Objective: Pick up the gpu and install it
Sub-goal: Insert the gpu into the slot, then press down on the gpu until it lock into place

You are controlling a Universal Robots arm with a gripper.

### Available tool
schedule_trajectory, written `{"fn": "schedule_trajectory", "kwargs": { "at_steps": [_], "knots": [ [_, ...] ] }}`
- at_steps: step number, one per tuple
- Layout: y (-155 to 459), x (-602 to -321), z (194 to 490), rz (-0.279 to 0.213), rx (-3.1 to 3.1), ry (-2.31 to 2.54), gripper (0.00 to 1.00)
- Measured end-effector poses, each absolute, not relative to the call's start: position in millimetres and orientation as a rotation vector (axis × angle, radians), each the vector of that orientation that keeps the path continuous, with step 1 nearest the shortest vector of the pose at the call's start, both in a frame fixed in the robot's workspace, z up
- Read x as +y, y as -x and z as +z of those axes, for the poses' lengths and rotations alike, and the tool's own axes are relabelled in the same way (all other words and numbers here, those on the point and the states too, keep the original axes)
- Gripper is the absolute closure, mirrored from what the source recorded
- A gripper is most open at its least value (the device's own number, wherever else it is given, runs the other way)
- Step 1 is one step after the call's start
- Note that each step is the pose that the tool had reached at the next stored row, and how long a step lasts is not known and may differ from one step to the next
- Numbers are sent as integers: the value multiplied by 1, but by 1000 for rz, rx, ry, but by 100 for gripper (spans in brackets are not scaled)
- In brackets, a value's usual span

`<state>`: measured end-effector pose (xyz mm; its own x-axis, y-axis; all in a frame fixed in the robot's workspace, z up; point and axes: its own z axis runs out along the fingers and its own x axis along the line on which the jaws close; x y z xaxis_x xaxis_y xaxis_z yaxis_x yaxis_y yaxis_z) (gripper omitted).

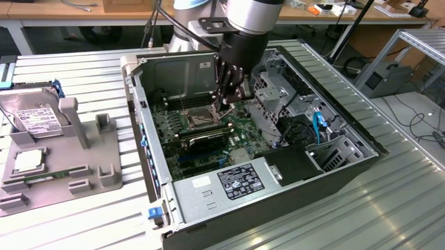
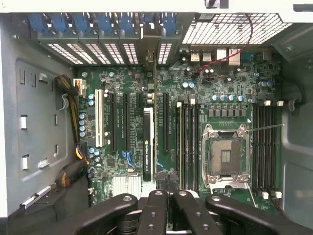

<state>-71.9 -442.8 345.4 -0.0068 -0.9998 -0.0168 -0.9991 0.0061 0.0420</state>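
Fingers [image 2: 168, 193] sit clenched together and empty, hanging inside the open computer case [image 1: 361, 148]. Just beyond their tips, the gpu [image 2: 148, 144] stands edge-on in a motherboard [image 2: 205, 93] slot, its bracket end toward the case's rear vents. Beside the fingers lies the bare CPU socket [image 2: 225, 155]. Farther off, the exterior view adds a grey holder [image 1: 76, 156] on the tabletop [image 1: 83, 219], carrying a hard drive [image 1: 31, 114].

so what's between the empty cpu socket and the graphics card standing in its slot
In the wrist view, a row of long black memory slots lies between the graphics card and the cpu socket.
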Motion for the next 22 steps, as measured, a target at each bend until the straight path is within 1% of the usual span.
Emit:
{"fn": "schedule_trajectory", "kwargs": {
  "at_steps": [14,15,17,22],
  "knots": [
    [72,-443,346,-65,-2215,-2201,89],
    [82,-443,345,-65,-2215,-2201,89],
    [97,-443,341,-65,-2215,-2201,89],
    [124,-444,319,-67,-2215,-2200,89]
  ]
}}
